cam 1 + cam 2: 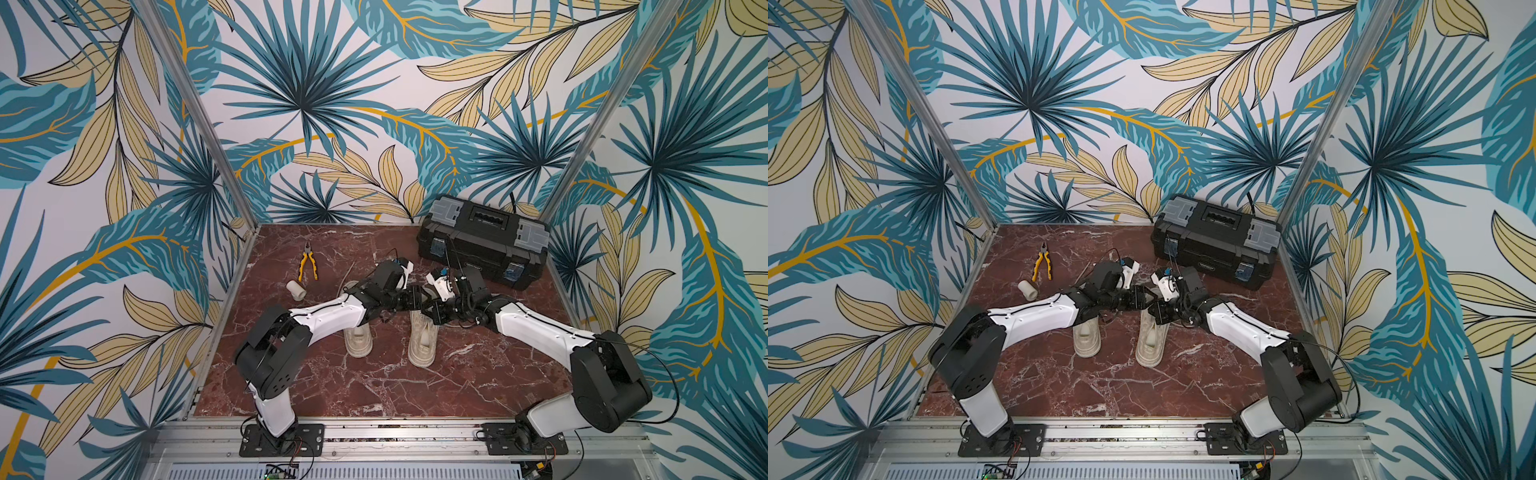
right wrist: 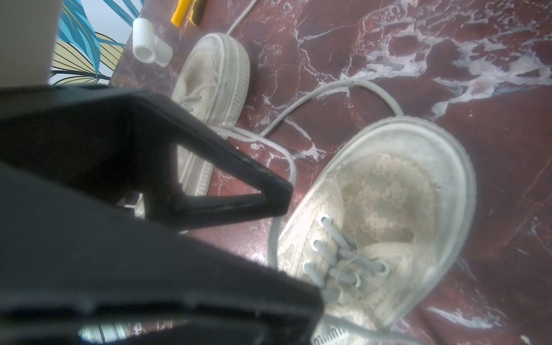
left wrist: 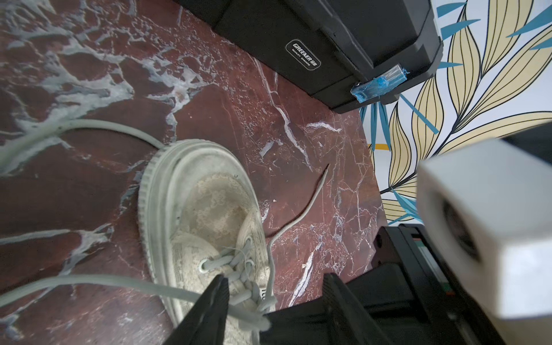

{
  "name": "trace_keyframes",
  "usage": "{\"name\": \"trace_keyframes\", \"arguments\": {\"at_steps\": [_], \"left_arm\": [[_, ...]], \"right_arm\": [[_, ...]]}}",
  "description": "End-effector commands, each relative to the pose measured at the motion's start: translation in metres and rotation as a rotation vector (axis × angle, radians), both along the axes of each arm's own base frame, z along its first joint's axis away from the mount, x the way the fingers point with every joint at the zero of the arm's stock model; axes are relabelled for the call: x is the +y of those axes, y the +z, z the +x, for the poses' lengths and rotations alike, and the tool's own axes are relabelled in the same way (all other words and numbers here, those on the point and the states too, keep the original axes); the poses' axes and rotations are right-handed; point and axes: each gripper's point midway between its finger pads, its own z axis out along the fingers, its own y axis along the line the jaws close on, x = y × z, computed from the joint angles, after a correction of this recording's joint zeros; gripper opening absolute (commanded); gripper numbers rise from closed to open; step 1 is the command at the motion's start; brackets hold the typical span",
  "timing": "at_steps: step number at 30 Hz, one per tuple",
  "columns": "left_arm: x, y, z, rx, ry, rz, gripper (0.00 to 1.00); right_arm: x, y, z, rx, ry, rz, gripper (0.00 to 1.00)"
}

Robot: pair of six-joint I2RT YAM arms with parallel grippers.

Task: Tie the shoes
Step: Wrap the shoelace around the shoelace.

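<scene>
Left of centre on the desk (image 1: 374, 386) lie yellow pliers (image 1: 308, 266) and a white tube (image 1: 296, 289). Midframe, the shoes (image 1: 422, 349) stand side by side. Over the right-hand one's laces (image 3: 236, 265) the left claw (image 3: 274, 277) hangs half open, gripping nothing, while the right claw (image 2: 307, 298) beside it is pinched shut.

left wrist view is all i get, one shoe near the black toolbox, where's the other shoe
Observer: The second shoe stands beside that one, on the robot's left, heel toward the robot.
Operator: any clutter near it
Observer: A white pipe fitting lies left of its toe, not touching it.
Operator: anything past that
Observer: Yellow-handled pliers lie beyond the fitting, farther from the robot.
</scene>
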Motion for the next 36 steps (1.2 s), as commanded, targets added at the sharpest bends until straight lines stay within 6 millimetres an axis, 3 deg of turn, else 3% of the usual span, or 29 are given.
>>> {"name": "trace_keyframes", "arguments": {"at_steps": [1,14,25,30,32,36], "left_arm": [[0.002,-0.016,0.000,0.024,0.001,0.002,0.56],[-0.001,-0.031,-0.003,0.073,-0.006,-0.008,0.56],[-0.001,-0.026,-0.007,0.077,-0.018,-0.024,0.20],[0.002,-0.027,-0.008,0.072,-0.016,-0.009,0.06],[0.002,-0.024,-0.009,0.066,-0.018,-0.009,0.03],[0.003,-0.019,-0.011,0.050,-0.023,-0.010,0.02]], "right_arm": [[-0.001,0.003,0.000,-0.014,-0.012,0.020,0.00],[-0.005,0.003,0.002,-0.022,-0.037,0.007,0.00],[-0.007,0.003,0.004,-0.014,-0.062,0.003,0.02],[-0.037,-0.001,-0.009,0.041,-0.135,-0.114,0.22],[-0.060,-0.004,-0.016,0.069,-0.214,-0.178,0.39],[-0.113,-0.010,-0.027,0.120,-0.426,-0.321,0.59]]}}
